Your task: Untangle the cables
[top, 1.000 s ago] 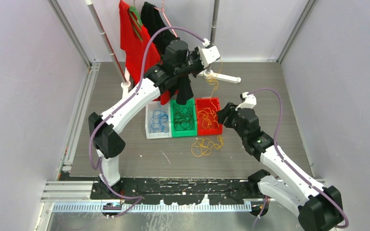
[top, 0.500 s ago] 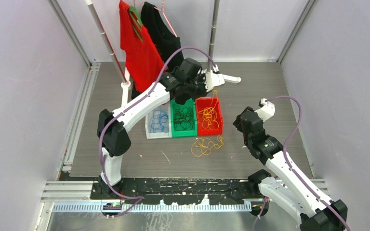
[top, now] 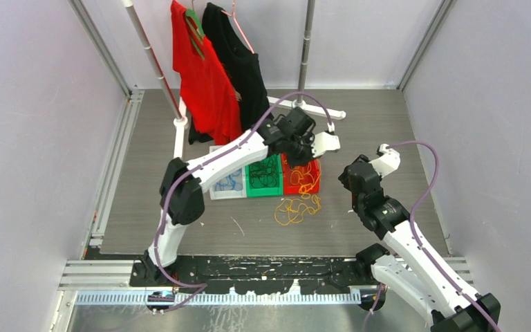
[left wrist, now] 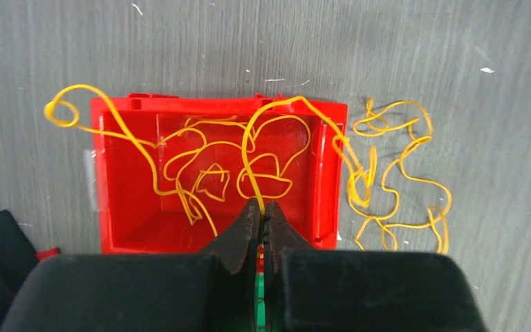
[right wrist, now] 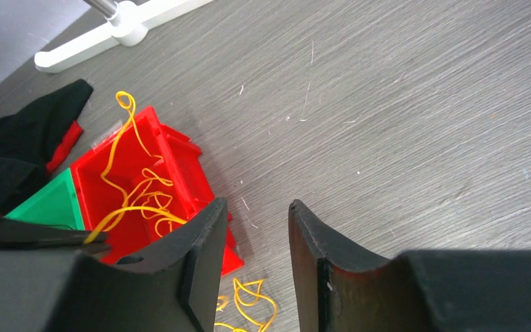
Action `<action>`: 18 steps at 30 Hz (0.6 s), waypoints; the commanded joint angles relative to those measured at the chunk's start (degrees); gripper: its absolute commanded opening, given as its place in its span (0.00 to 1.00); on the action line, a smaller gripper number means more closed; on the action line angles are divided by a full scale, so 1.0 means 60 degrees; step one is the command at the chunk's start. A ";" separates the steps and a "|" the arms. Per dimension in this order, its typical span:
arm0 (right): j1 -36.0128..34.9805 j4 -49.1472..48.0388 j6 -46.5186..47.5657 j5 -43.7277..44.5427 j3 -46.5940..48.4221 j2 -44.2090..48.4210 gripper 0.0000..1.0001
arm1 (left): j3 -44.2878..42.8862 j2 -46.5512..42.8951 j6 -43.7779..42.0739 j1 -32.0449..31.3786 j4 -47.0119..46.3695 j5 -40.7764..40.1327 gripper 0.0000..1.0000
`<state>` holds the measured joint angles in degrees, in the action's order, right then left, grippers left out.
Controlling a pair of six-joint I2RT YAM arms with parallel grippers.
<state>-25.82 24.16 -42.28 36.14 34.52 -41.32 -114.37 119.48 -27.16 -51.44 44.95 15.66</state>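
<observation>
The cables are thin cords sorted by colour. Yellow ones [left wrist: 207, 162] lie in a red bin [left wrist: 107, 173], and one strand runs over its wall to a loose yellow heap [left wrist: 397, 180] on the table. My left gripper [left wrist: 263, 206] hangs over the red bin's near part, shut on a yellow strand that loops up from its tips. In the top view, blue cords [top: 229, 181] fill a white bin and black cords [top: 264, 173] a green bin. My right gripper [right wrist: 257, 205] stands open and empty, above the table to the right of the red bin [right wrist: 145, 187].
A clothes rack with a red shirt [top: 204, 76] and a black shirt [top: 238, 62] stands behind the bins; its white foot [right wrist: 121, 28] lies on the table. Black cloth [right wrist: 34, 131] hangs beside the green bin [right wrist: 52, 204]. Frame posts ring the table.
My left arm has swung from the rack foot down and nearer, carrying the yellow strand over the red bin. My right arm has drawn back to the right, and its jaws have narrowed a little.
</observation>
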 commanded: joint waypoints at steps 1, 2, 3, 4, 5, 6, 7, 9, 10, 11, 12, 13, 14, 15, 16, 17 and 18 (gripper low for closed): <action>0.0069 -0.0216 -0.0018 0.0415 0.0225 0.0362 0.43 | -0.0681 0.0673 -0.0389 -0.0065 0.0068 -0.1379 0.00; 0.0070 -0.0242 0.0006 0.0388 0.0212 0.0378 0.43 | -0.0730 0.0818 -0.0463 -0.0067 -0.0041 -0.1592 0.00; 0.0071 -0.0262 0.0046 0.0341 0.0216 0.0382 0.43 | -0.0806 0.0943 -0.0532 -0.0056 -0.0124 -0.1767 0.00; 0.0071 -0.0294 0.0062 0.0278 0.0227 0.0375 0.43 | -0.0845 0.1072 -0.0623 -0.0055 -0.0217 -0.1908 0.00; 0.0078 -0.0288 0.0078 0.0210 0.0236 0.0362 0.43 | -0.0830 0.1167 -0.0721 -0.0055 -0.0375 -0.2072 0.00; 0.0088 -0.0277 0.0080 0.0155 0.0257 0.0344 0.43 | -0.0817 0.1232 -0.0808 -0.0055 -0.0561 -0.2241 0.00; 0.0086 -0.0253 0.0082 0.0141 0.0291 0.0319 0.43 | -0.0797 0.1306 -0.0931 -0.0044 -0.0757 -0.2381 0.00; 0.0082 -0.0234 0.0089 0.0117 0.0297 0.0310 0.43 | -0.0832 0.1444 -0.1080 0.0027 -0.1059 -0.2578 0.00; 0.0085 -0.0242 0.0085 0.0094 0.0296 0.0302 0.43 | -0.0888 0.1506 -0.1109 0.0075 -0.1183 -0.2637 0.00; 0.0098 -0.0245 0.0092 0.0075 0.0285 0.0289 0.43 | -0.0941 0.1569 -0.1139 0.0139 -0.1241 -0.2645 0.00; 0.0100 -0.0260 0.0100 0.0031 0.0289 0.0274 0.43 | -0.0988 0.1621 -0.1228 0.0191 -0.1259 -0.2657 0.00; 0.0100 -0.0262 0.0100 -0.0017 0.0288 0.0248 0.43 | -0.0987 0.1653 -0.1364 0.0220 -0.1282 -0.2685 0.00; 0.0100 -0.0304 0.0105 -0.0093 0.0282 0.0220 0.43 | -0.0924 0.1657 -0.1476 0.0249 -0.1337 -0.2728 0.00; 0.0100 -0.0356 0.0146 -0.0192 0.0267 0.0190 0.43 | -0.0817 0.1635 -0.1543 0.0287 -0.1429 -0.2722 0.00; 0.0100 -0.0421 0.0180 -0.0332 0.0225 0.0159 0.43 | -0.0683 0.1591 -0.1632 0.0296 -0.1604 -0.2656 0.00; 0.0109 -0.0491 0.0203 -0.0467 0.0203 0.0126 0.44 | -0.0498 0.1515 -0.1847 0.0295 -0.1779 -0.2618 0.00; 0.0112 -0.0558 0.0217 -0.0612 0.0165 0.0082 0.44 | -0.0248 0.1408 -0.2040 0.0284 -0.2066 -0.2617 0.00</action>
<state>-25.39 24.01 -41.89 34.81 34.52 -39.97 -117.21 129.99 -34.94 -50.24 39.20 0.91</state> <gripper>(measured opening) 0.434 0.010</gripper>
